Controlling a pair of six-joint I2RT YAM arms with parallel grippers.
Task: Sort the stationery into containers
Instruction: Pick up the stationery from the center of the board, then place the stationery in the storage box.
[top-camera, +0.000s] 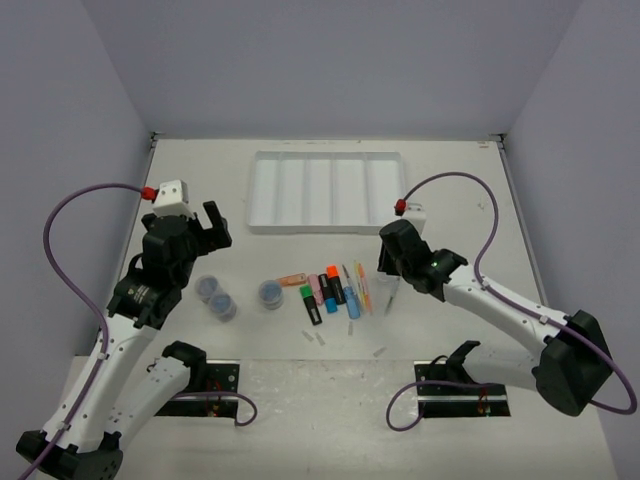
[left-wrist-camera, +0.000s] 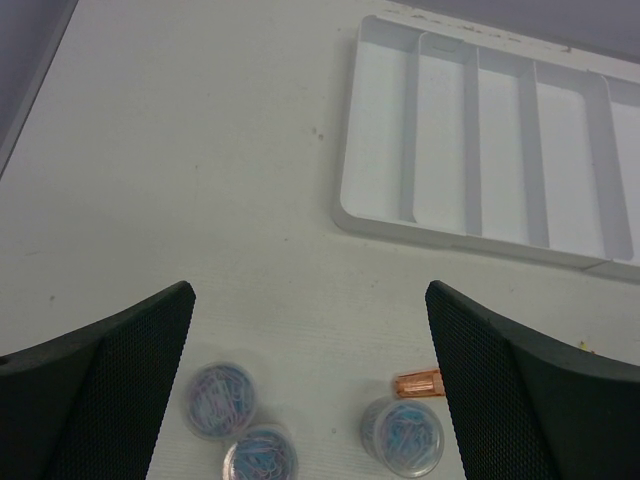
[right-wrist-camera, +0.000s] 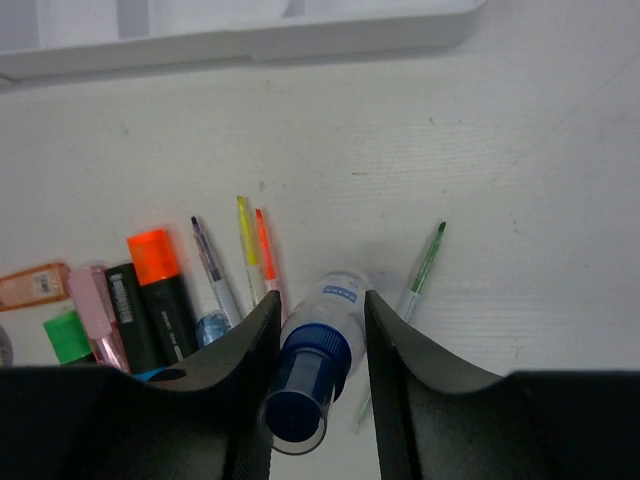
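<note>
My right gripper (right-wrist-camera: 321, 300) is shut on the small blue-capped bottle (right-wrist-camera: 320, 340). The bottle's clear base points down at the table among the thin pens, with the green pen (right-wrist-camera: 425, 265) to its right and the yellow and orange pens (right-wrist-camera: 255, 250) to its left. Chunky highlighters (top-camera: 325, 290) lie in a row left of it. My left gripper (left-wrist-camera: 308, 290) is open and empty above three round clear tubs (left-wrist-camera: 219, 400), (left-wrist-camera: 261, 462), (left-wrist-camera: 402, 438). The white tray (top-camera: 260, 215) lies at the back with all its compartments bare.
An orange-copper highlighter (left-wrist-camera: 417, 383) lies beside the right tub. A few small white bits (top-camera: 315, 338) lie on the table in front of the highlighters. The grey walls stand on three sides.
</note>
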